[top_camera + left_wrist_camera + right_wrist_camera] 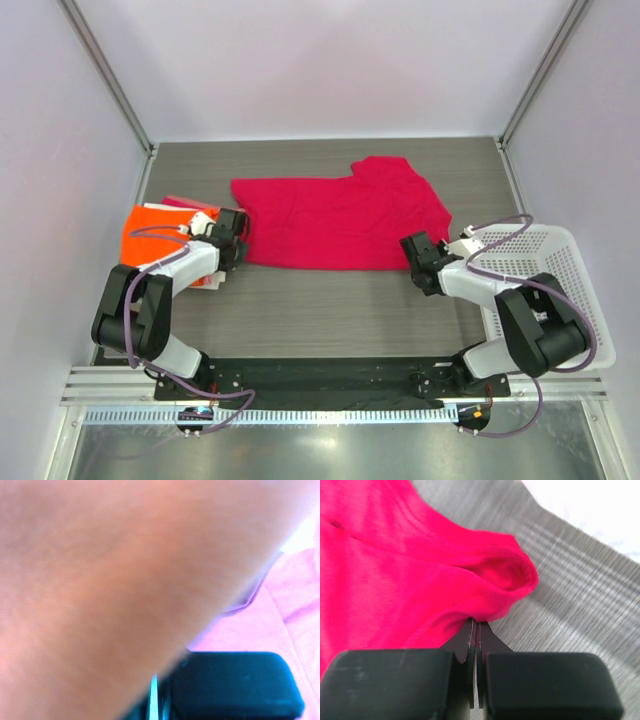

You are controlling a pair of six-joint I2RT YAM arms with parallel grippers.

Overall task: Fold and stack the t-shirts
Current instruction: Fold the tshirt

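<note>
The crimson-red t-shirt [340,220] lies spread flat across the middle of the table. My right gripper [412,250] is at its near right corner. In the right wrist view the gripper [476,622] is shut, pinching the hem of the red cloth [395,570]. My left gripper [238,240] sits at the shirt's near left corner, shut on the edge there. The left wrist view is filled by blurred cloth [100,580] close to the lens. The orange t-shirt [145,232] lies folded at the left, with a pale one [200,210] partly showing under it.
A white lattice basket [590,300] stands at the right edge of the table, beside my right arm. Bare grey table [330,300] lies between the two arms. Walls close in the back and both sides.
</note>
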